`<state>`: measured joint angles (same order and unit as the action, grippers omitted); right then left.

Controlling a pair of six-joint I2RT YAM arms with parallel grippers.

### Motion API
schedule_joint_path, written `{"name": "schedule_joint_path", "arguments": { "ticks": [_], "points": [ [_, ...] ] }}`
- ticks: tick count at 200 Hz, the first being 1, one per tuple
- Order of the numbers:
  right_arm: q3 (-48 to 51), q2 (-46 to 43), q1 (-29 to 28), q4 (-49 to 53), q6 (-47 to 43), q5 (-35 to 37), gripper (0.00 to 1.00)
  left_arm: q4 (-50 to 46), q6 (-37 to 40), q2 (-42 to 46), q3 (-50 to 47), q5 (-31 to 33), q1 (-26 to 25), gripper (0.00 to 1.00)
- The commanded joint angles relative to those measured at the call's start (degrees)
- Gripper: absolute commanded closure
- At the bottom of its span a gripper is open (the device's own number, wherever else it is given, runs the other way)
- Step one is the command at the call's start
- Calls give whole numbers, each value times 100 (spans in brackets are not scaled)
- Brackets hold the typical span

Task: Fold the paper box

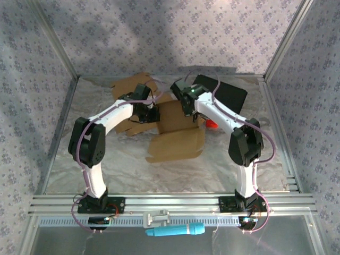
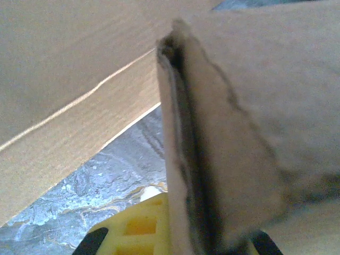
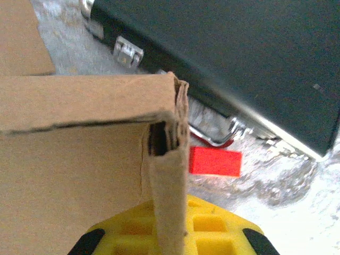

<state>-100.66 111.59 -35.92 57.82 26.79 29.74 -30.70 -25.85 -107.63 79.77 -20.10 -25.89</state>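
Cardboard comes closest: a folded wall [image 2: 223, 159] of the paper box [image 1: 178, 130] stands edge-on between the yellow fingers [image 2: 133, 228] of our left gripper [image 1: 145, 110], whose jaws pinch it tight. Our right gripper [image 1: 187, 108] pinches the opposite wall [image 3: 167, 202] the same way. We find the box mid-table, towards the far side, half raised, with a broad flap [image 1: 178, 143] lying flat on the near side. We judge this to be the wall-raising step: both sides are held up and nothing is locked. Next we would need to bring the walls upright together and tuck in the loose flaps without tearing the frayed corner. Just right of the box, a red block [image 3: 215, 161] and a black case [image 3: 239, 58] lie on the foil-covered table [image 1: 95, 164].
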Motion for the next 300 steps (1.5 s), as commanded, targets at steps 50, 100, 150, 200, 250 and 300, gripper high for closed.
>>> {"name": "schedule_joint_path", "arguments": {
  "ticks": [50,100,150,200,250,300],
  "points": [
    [1024,-525,-42,-517,694,120,100,1483,-744,120,-948,221,45,81],
    [935,-446,-80,-490,698,70,100,1548,-916,23,-961,378,-29,82],
    [821,-315,-80,-335,807,49,100,807,-1039,-115,-673,1327,-368,100],
    [786,-157,-94,-257,873,-145,100,-950,-1566,-444,58,3350,-1017,100],
    [842,-129,-36,-304,996,-387,100,-850,-1674,-522,32,3375,-1138,100],
    [918,-146,15,-351,983,-546,100,110,-1359,-184,-177,2397,-1059,68]
  ]
}}
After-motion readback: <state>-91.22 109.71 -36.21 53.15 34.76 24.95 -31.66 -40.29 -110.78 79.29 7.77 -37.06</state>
